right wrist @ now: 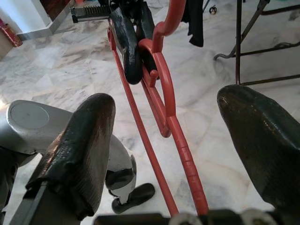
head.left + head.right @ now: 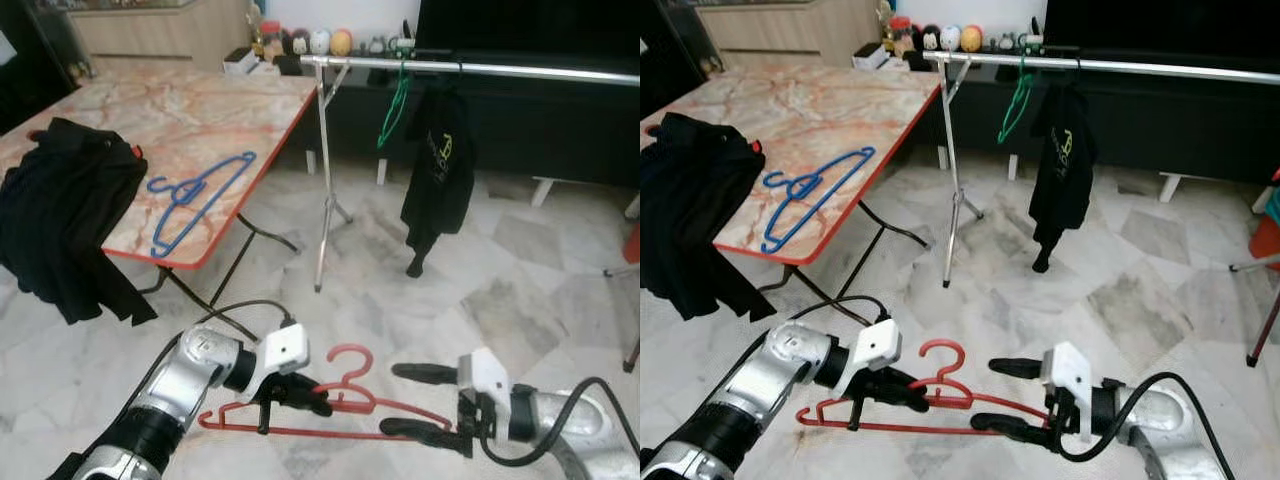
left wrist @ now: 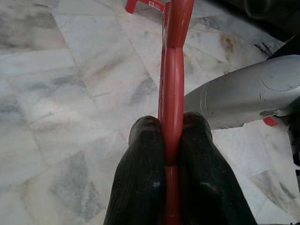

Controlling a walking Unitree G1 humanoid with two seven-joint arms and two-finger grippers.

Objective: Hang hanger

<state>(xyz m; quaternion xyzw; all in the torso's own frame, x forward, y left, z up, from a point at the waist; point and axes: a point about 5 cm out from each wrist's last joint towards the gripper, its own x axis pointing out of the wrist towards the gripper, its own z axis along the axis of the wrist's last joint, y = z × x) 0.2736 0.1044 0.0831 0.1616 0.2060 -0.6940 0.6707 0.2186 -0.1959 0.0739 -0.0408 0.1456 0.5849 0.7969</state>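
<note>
Marble floor (image 2: 520,300) is stretching wide and bare in the left eye view between the robot and the rail (image 2: 500,68), which is running across the far side on a thin tripod stand (image 2: 322,180). A green hanger (image 2: 395,105) and a black shirt (image 2: 440,170) are hanging from the rail near its left end, and the rail is lying bare to their right. The left gripper (image 2: 300,392) is clenching the red hanger (image 2: 340,405) near its neck, low over the floor in front of the robot. The right gripper (image 2: 415,400) is sitting at the hanger's right shoulder with its fingers spread, one above the arm and one below.

At the left in the right eye view, a table (image 2: 820,110) with a red edge is carrying a blue hanger (image 2: 810,190) close to its near edge, and dark clothing (image 2: 690,210) is draping over its left corner. A stool leg (image 2: 1265,330) is standing at the right border.

Seen from the left wrist, the two fingers (image 3: 140,178) are pressing from both sides on the hanger's flat red bar, with floor beyond and the right forearm (image 3: 243,93) beside.

From the right wrist, the fingers (image 1: 84,145) are standing well apart, the hanger's arm is running between them without touching either, and the left gripper is pinching the hanger farther along.
</note>
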